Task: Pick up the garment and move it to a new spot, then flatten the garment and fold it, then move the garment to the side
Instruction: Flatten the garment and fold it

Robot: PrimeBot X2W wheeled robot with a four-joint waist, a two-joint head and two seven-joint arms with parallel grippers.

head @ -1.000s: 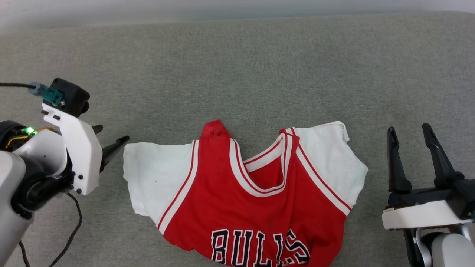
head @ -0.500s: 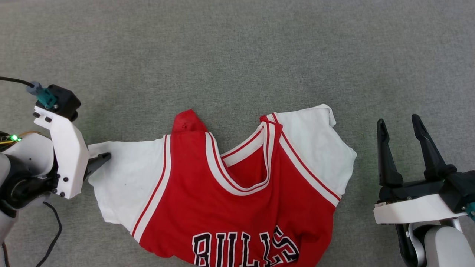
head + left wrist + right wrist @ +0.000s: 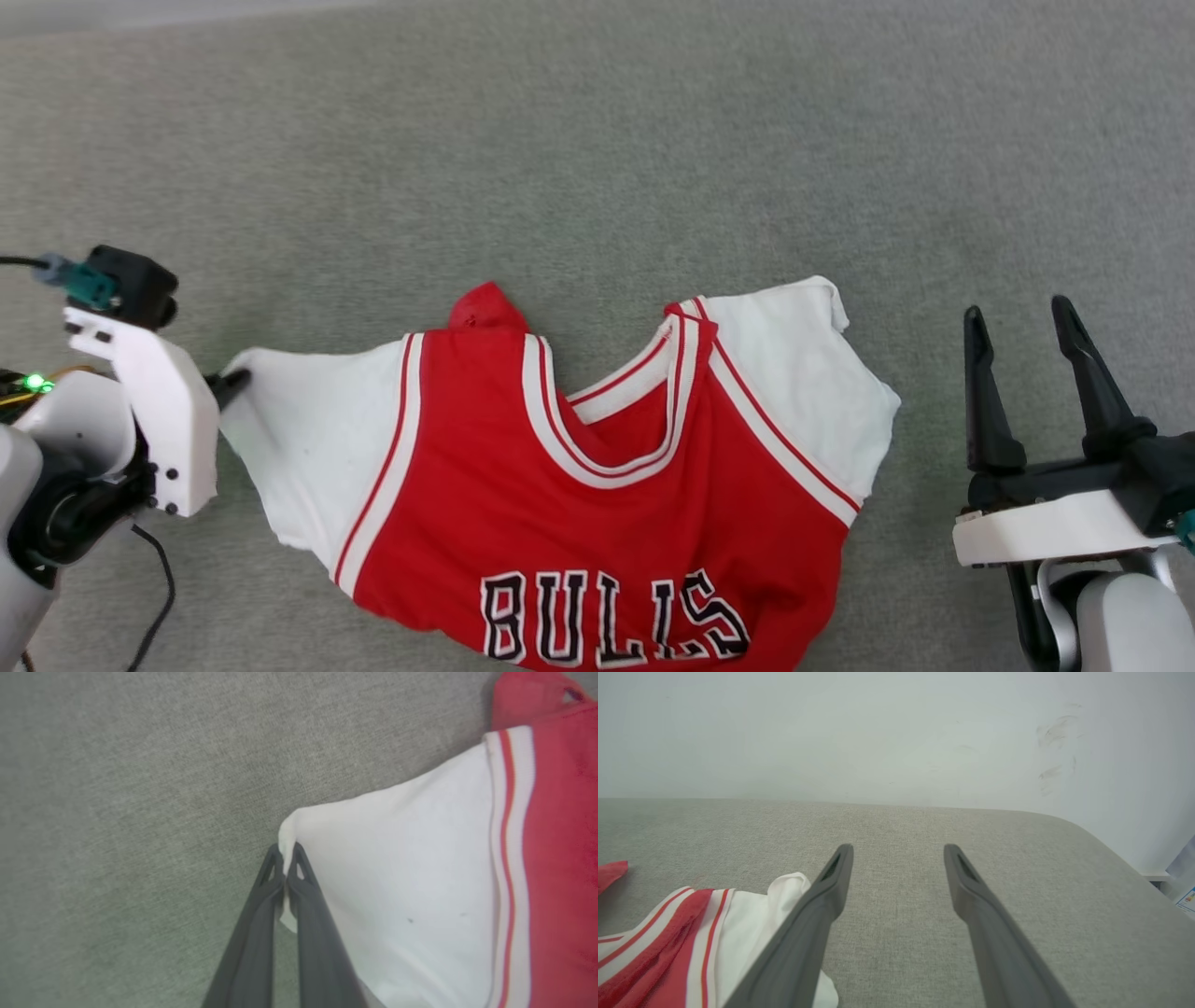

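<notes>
Grey cloth surface point(image 3: 597, 140): jersey point(image 3: 597, 504) lies front-up toward its near edge, wrinkled, lettering nearest. Left gripper point(image 3: 285, 858) is clamped on the corner of the left sleeve point(image 3: 397, 868), probably to draw it out flat; right gripper point(image 3: 1018, 313) gapes wide, near the right sleeve point(image 3: 803, 373) but apart, holding nothing, likely waiting for that side. Beyond, the surface runs to a pale wall point(image 3: 878, 732).

A grey woven-fabric worktop point(image 3: 597, 140) spans the head view; in the right wrist view's upper half, a plain white wall point(image 3: 808, 732) bears dark scuffs point(image 3: 1052, 730) at upper right.
</notes>
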